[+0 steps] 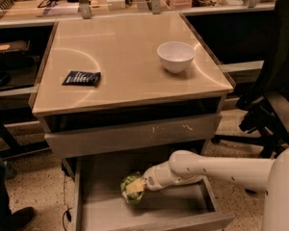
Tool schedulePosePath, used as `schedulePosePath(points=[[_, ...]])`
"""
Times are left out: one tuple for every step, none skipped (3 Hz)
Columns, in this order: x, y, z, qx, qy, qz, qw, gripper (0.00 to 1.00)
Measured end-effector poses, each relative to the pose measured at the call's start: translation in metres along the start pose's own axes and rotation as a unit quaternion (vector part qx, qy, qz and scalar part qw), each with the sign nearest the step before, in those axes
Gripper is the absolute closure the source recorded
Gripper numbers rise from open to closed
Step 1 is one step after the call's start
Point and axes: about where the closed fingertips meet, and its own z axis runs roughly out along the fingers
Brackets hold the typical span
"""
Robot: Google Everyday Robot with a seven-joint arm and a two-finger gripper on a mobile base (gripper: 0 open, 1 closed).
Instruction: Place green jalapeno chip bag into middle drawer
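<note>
The green jalapeno chip bag (130, 186) is a small glossy green bag with a pale patch. It sits at the tip of my gripper (137, 186), inside the pulled-out middle drawer (106, 214), over the left-centre of its tray. My white arm reaches in from the lower right. The gripper is opening at the bag, and the bag covers most of the fingers. I cannot tell whether the bag touches the tray floor.
A drawer front with white scratch marks (135, 134) is shut above the open drawer. On the tabletop (125, 57) stand a white bowl (176, 56) and a flat dark blue packet (82, 78). A black office chair (274, 105) stands at the right; a person's shoe (9, 219) is at the lower left.
</note>
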Motion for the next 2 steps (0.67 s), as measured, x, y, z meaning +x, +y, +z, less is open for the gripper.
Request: schedulePosePath(points=[[0.0000,0.0000,0.0000,0.000,0.000,0.000,1.0000,0.35],[0.0000,0.0000,0.0000,0.000,0.000,0.000,1.0000,0.13]])
